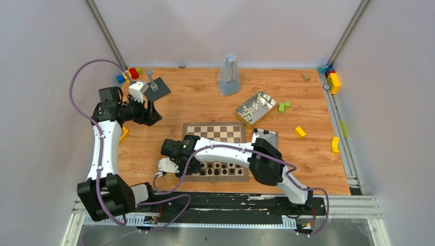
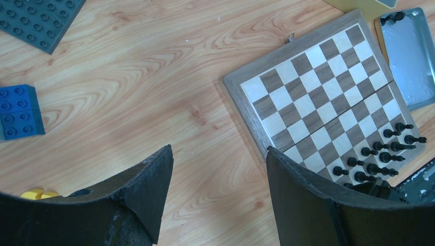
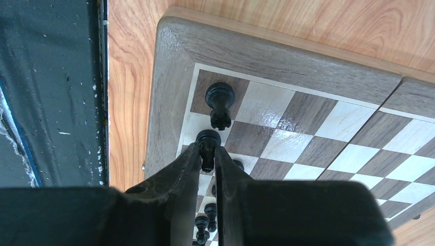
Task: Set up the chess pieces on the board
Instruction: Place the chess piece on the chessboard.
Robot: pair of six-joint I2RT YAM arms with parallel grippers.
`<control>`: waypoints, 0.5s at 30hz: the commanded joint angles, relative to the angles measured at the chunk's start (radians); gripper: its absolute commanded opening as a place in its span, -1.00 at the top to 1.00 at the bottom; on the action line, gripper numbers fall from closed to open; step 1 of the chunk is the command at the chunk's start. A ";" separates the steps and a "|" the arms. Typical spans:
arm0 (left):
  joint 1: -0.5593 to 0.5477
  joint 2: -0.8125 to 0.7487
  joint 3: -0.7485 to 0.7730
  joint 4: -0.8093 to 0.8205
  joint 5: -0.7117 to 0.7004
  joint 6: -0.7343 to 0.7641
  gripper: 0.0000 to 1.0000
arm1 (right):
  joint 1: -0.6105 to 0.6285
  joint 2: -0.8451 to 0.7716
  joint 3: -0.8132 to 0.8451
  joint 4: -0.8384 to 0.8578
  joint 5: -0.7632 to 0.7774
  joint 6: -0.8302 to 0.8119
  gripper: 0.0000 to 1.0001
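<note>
Right end effector (image 3: 208,151) clamps a light, slippery black knight (image 3: 208,137), seemingly at its slim neck; board (image 3: 169,77) directly beneath.

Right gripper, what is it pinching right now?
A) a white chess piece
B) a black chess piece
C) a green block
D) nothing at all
B: in the right wrist view, the right gripper has its two fingers closed on either side of a black chess piece, close to a corner of the board.
</note>
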 commanded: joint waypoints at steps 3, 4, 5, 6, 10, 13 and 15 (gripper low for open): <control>0.008 -0.025 0.019 -0.010 0.028 0.022 -0.49 | 0.013 -0.006 0.044 0.011 -0.020 0.013 0.65; 0.008 -0.025 0.018 -0.010 0.028 0.021 -0.49 | 0.015 -0.006 0.044 0.011 -0.022 0.012 0.65; 0.008 -0.025 0.018 -0.010 0.029 0.022 -0.49 | 0.015 -0.007 0.044 0.011 -0.022 0.012 0.65; 0.008 -0.025 0.018 -0.009 0.029 0.022 -0.49 | 0.016 -0.005 0.045 0.011 -0.021 0.013 0.65; 0.008 -0.024 0.018 -0.013 0.031 0.023 -0.49 | 0.017 -0.001 0.046 0.011 -0.018 0.013 0.65; 0.008 -0.026 0.017 -0.012 0.030 0.024 -0.49 | 0.017 0.001 0.049 0.012 -0.008 0.015 0.57; 0.008 -0.027 0.016 -0.011 0.029 0.024 -0.50 | 0.017 0.001 0.050 0.015 0.000 0.016 0.49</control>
